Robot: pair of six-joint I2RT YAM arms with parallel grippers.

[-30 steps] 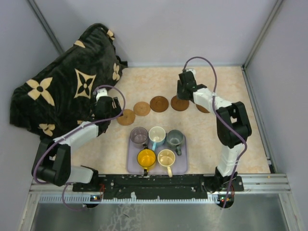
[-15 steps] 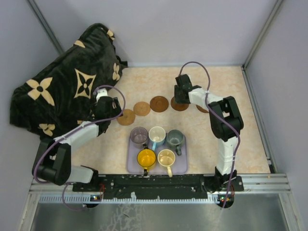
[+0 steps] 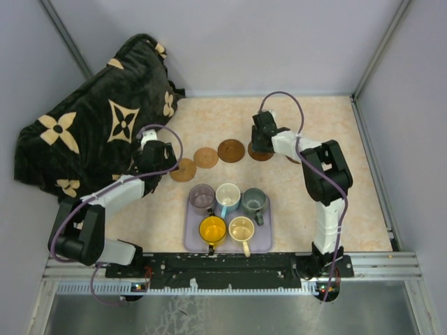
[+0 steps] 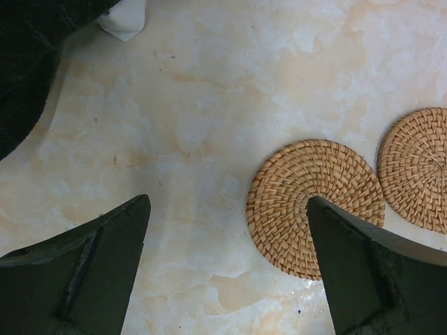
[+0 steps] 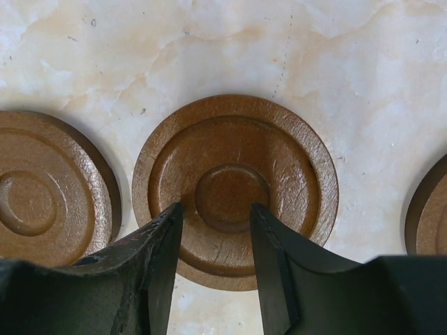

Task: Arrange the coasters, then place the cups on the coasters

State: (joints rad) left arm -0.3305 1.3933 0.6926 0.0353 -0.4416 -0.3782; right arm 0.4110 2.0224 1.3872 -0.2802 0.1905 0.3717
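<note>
Lying flat on the table [image 5: 209, 42], the dark brown coaster [image 5: 235, 150] sits directly under the right gripper [image 5: 213, 216], whose half-narrowed jaws bracket its central boss, pinching nothing (tips perhaps touching); the left gripper [image 4: 227, 201], spread wide, is farther off.

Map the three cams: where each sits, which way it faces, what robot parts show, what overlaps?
Top external: above and behind the bases, facing down on the table; left arm and right arm show.
Left wrist: faces down at the woven coasters; open left gripper along the bottom.
Right wrist: faces down at a dark coaster; right gripper overlaps its near part.
Shared: top external also shows those coasters.
</note>
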